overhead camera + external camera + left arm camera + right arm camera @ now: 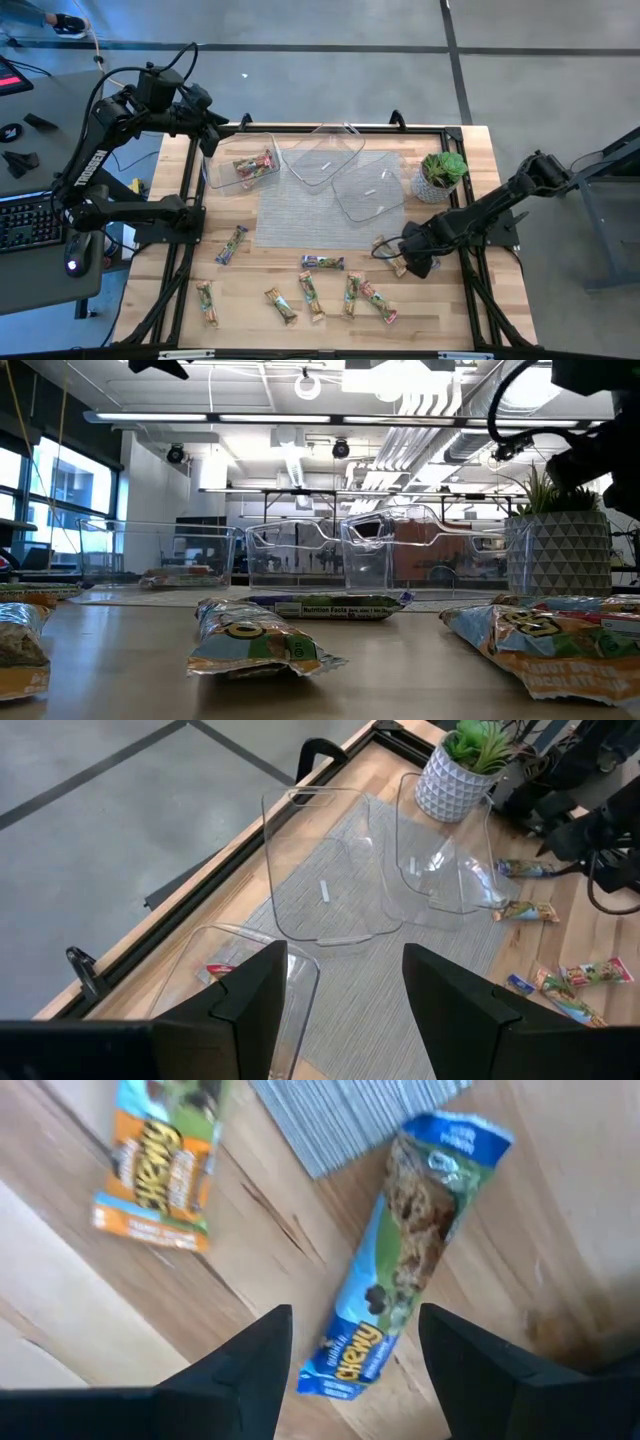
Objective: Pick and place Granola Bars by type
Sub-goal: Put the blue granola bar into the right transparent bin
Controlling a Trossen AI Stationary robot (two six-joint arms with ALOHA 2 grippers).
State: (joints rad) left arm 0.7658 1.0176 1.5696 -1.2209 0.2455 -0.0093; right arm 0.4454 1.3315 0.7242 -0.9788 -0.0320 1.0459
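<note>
Lab or industrial workspace: exposed ceiling ducts [420, 420], strip lights [250, 417], grey concrete floor [330, 80], wooden bench [250, 290] in black frame, desk keyboard [25, 222].

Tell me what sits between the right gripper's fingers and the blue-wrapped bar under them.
Nothing. In the right wrist view the right gripper is open, its fingers on either side of the blue-wrapped bar's near end, with wooden table, another bar and the grey mat around.
</note>
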